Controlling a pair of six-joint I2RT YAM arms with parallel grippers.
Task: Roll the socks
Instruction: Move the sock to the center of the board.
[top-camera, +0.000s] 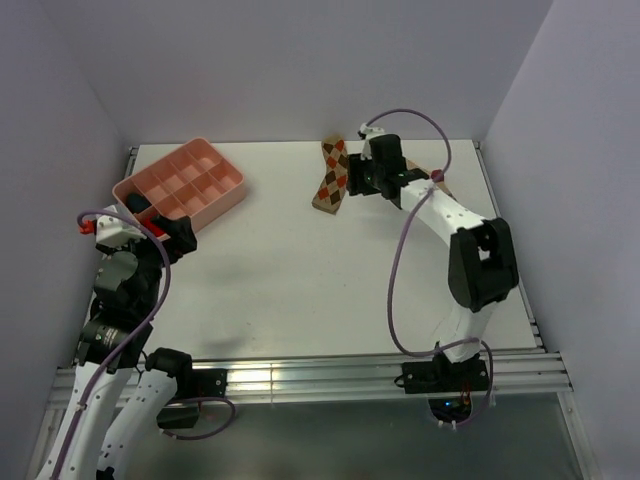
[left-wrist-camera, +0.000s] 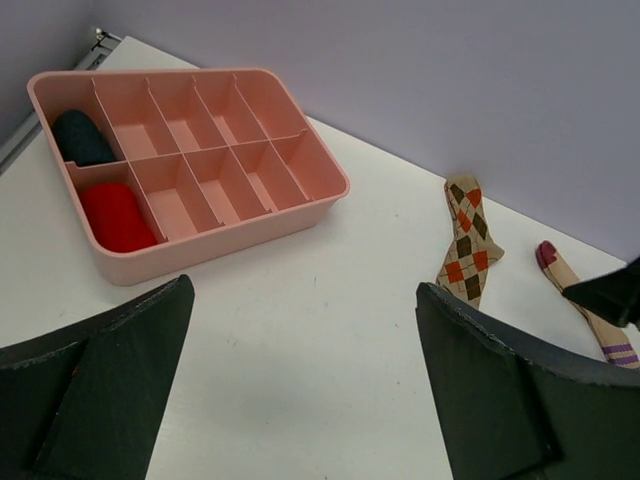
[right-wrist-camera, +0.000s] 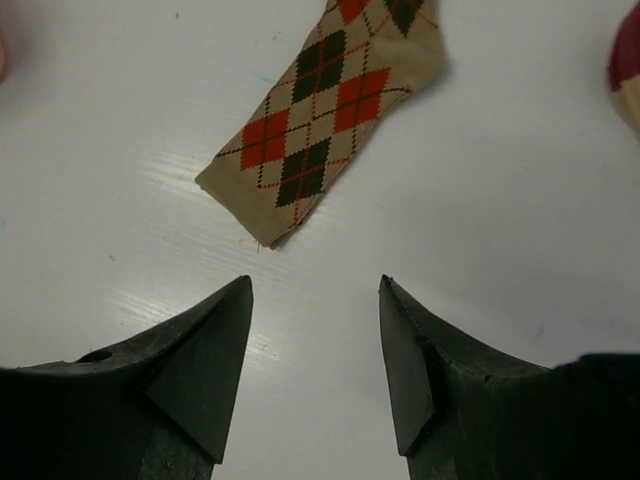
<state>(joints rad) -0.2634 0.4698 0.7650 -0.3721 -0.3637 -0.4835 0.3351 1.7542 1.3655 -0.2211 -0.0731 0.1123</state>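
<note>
The argyle sock (right-wrist-camera: 320, 115) lay flat on the far tabletop (top-camera: 300, 290) beside the striped sock (left-wrist-camera: 550, 262); the right pincer (right-wrist-camera: 315, 290), apart and empty, hung at its end, seemingly to grasp; the left pincer (left-wrist-camera: 305, 290) stood wide apart.

The argyle sock (right-wrist-camera: 325, 110), just ahead of the right gripper (right-wrist-camera: 315, 285) and its black jaws, is tan with orange-red and dark brown diamonds crossed by thin dark lines. Ahead and right of the left gripper (left-wrist-camera: 305, 285), also black, the second sock (left-wrist-camera: 598, 330) is tan with a dark red toe and purple-pink cuff stripes. Ahead-left, the pink tray (left-wrist-camera: 210, 245) holds 2 plain bundles: the dark bundle (left-wrist-camera: 83, 138) and the red bundle (left-wrist-camera: 115, 215). The table (left-wrist-camera: 300, 330) is white.
</note>
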